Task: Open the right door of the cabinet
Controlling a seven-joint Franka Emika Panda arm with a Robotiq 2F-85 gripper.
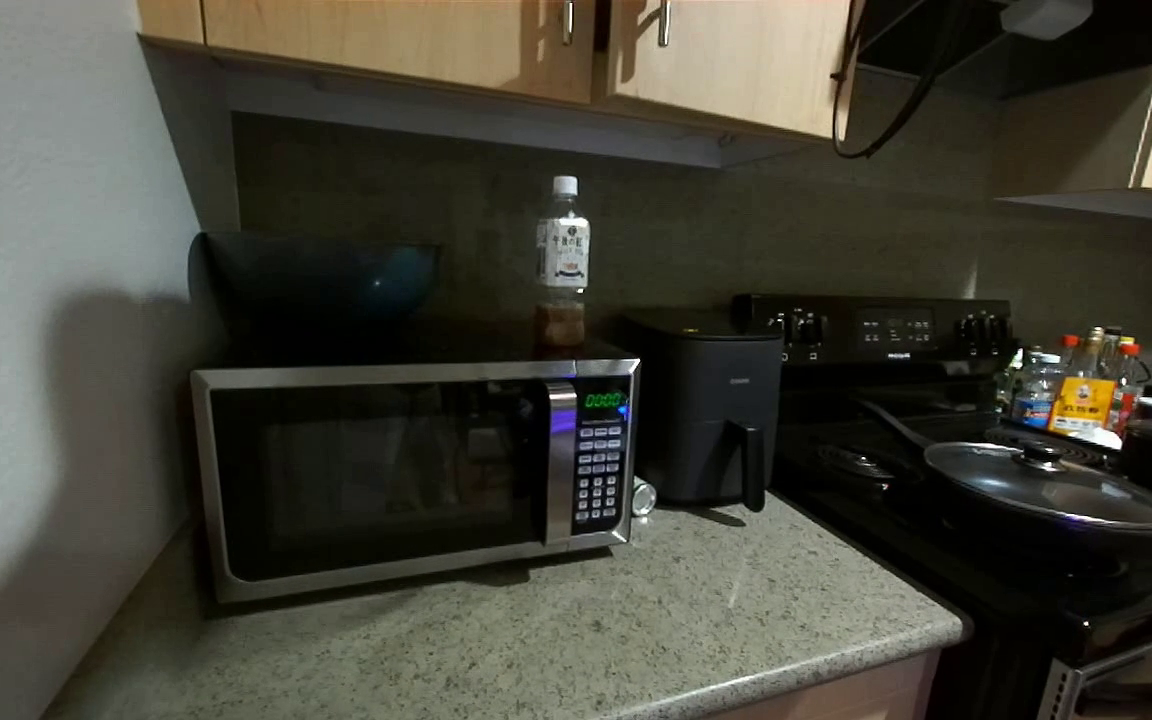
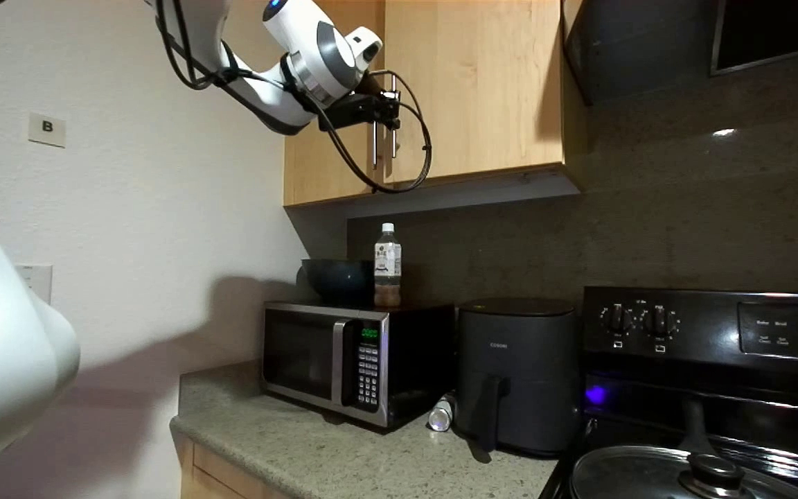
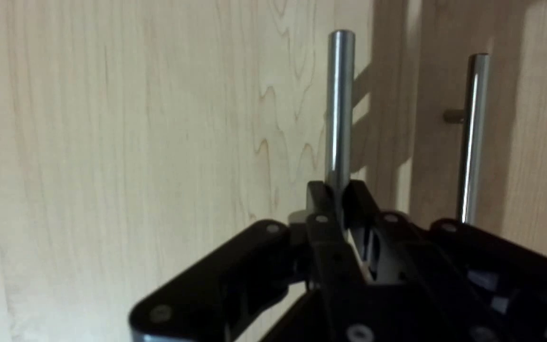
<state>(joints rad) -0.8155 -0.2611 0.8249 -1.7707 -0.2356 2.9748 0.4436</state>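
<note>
The cabinet [image 2: 574,142] hangs high on the wall. Its right door [image 2: 475,90], light tan wood, also shows in an exterior view [image 1: 736,65] and fills the left of the wrist view [image 3: 136,118], which seems upside down. My gripper [image 3: 337,199] is shut on the right door's silver bar handle [image 3: 340,104], with one finger on each side and one bar end showing free. In an exterior view the gripper [image 2: 392,111] is at the handle's middle. A narrow dark gap shows between the doors; the right door seems slightly ajar. Only an arm cable shows in the view from below the cabinet.
The left door's handle [image 3: 474,137] is close beside my gripper. Below are a microwave [image 2: 323,346] bearing a bottle [image 2: 388,267] and a dark bowl [image 2: 337,277], an air fryer [image 2: 517,381] and a stove [image 2: 669,333]. A cable loop [image 2: 427,149] hangs before the right door.
</note>
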